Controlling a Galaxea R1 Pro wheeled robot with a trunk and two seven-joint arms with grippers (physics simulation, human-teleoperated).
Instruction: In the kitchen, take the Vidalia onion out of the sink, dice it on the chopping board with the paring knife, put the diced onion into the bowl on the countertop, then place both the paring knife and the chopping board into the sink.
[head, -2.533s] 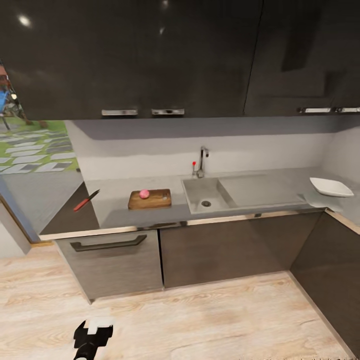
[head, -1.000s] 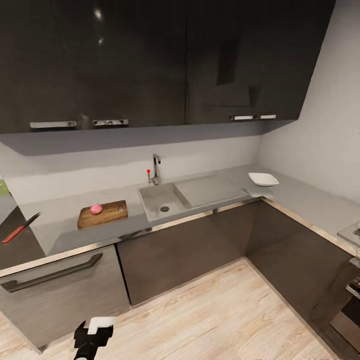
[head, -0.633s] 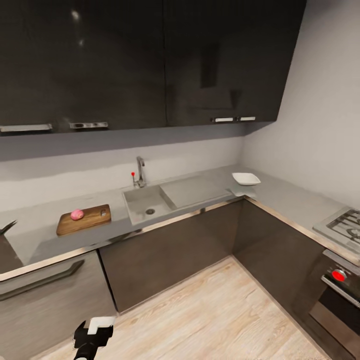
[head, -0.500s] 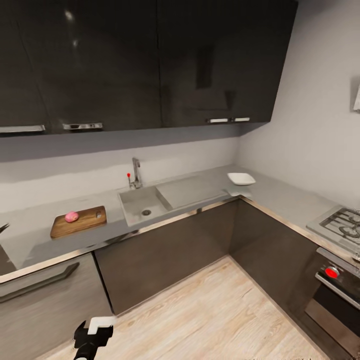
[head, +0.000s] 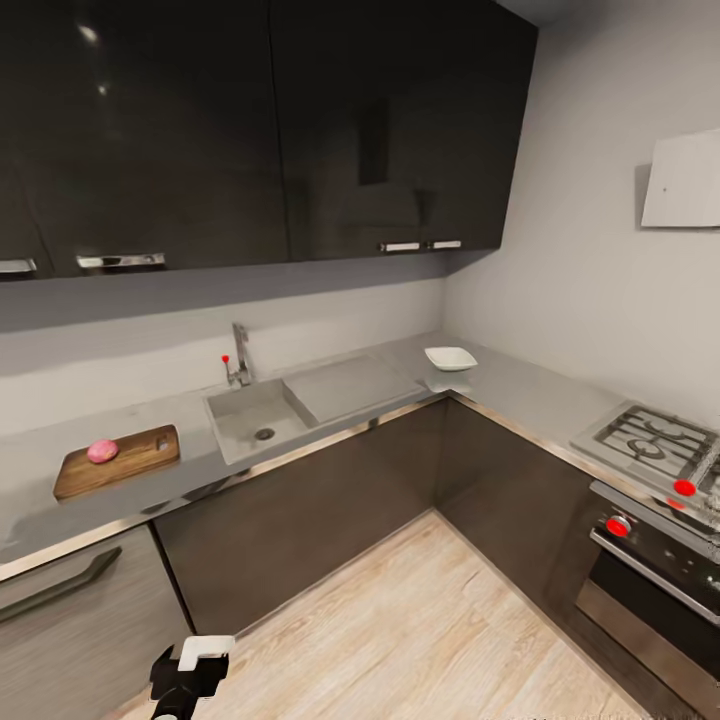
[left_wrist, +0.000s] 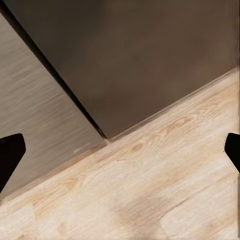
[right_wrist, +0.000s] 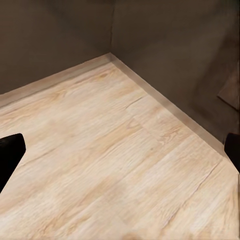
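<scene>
Both sets of fingers (left_wrist: 120, 155) (right_wrist: 120, 160) are hanging spread apart and empty over the pale wood floor (head: 430, 620). On the table (head: 190, 420), the Vidalia onion (head: 102, 451) is sitting on the chopping board (head: 135, 462), beside the sink (head: 250, 428); the bowl (head: 450, 357) is resting near the corner.

Countertop: long matte grey slab (head: 520, 385) with a thin shiny metal front edge, turning a corner.
Board: small brown wooden chopping board (head: 130, 465) flat on the slab, left of the sink.
Sink: grey rectangular basin (head: 248, 427) set in the slab, flat drainboard beside it.
Bowl: shallow white squarish bowl (head: 450, 357) near the corner.
Hob: metal gas hob (head: 655, 445) at right.
</scene>
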